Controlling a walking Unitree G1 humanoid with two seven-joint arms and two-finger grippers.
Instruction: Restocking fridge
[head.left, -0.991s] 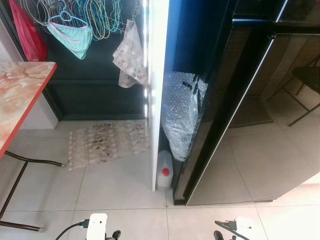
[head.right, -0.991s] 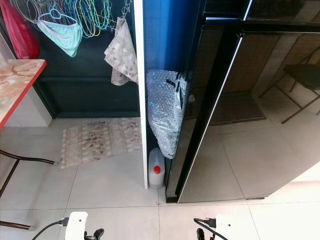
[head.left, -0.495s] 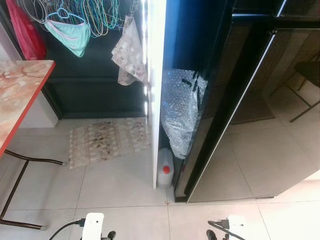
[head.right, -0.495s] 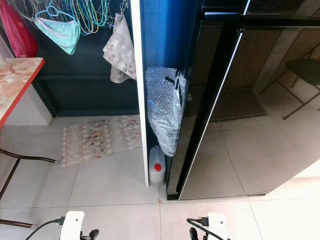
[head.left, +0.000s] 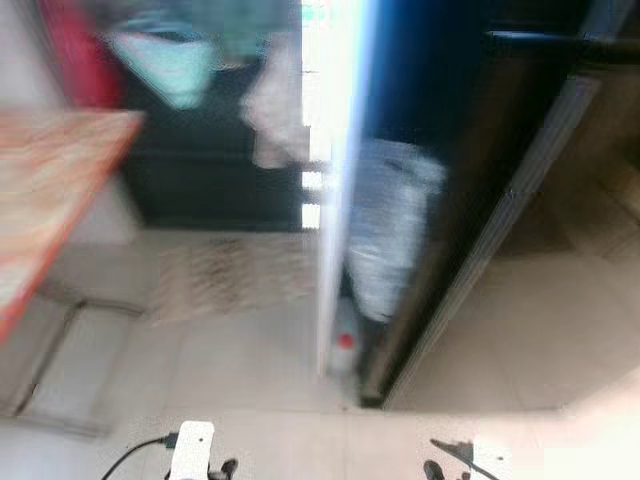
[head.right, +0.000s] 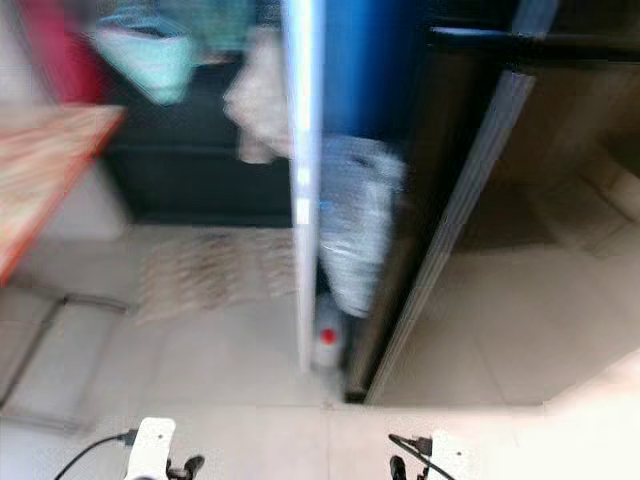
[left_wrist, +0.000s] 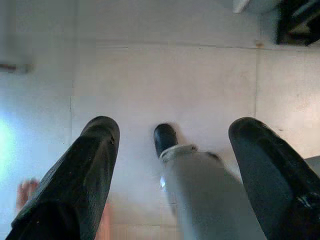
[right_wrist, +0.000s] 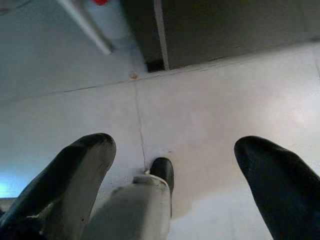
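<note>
Two grippers hung low over tiled floor (left_wrist: 165, 80), head views blurred.
Left gripper (left_wrist: 172, 150) spread, empty; right gripper (right_wrist: 175, 165) spread, empty; black fridge (head.right: 470, 200) ahead; bubble-wrap bundle (head.right: 355, 235) beside it.

Head views smeared by motion blur. Hanging items (head.left: 175, 60) at top left unreadable, cut by top edge. Table (head.left: 50, 190) cut by left edge. Jug (head.right: 326, 345) behind white panel (head.right: 303, 180) mostly hidden; red cap visible. Bubble-wrapped bundle (head.left: 390, 225) partly behind dark fridge door (head.left: 480, 200).

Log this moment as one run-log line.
phase: turning left | view: blurred | left gripper: open, empty | right gripper: open, empty
</note>
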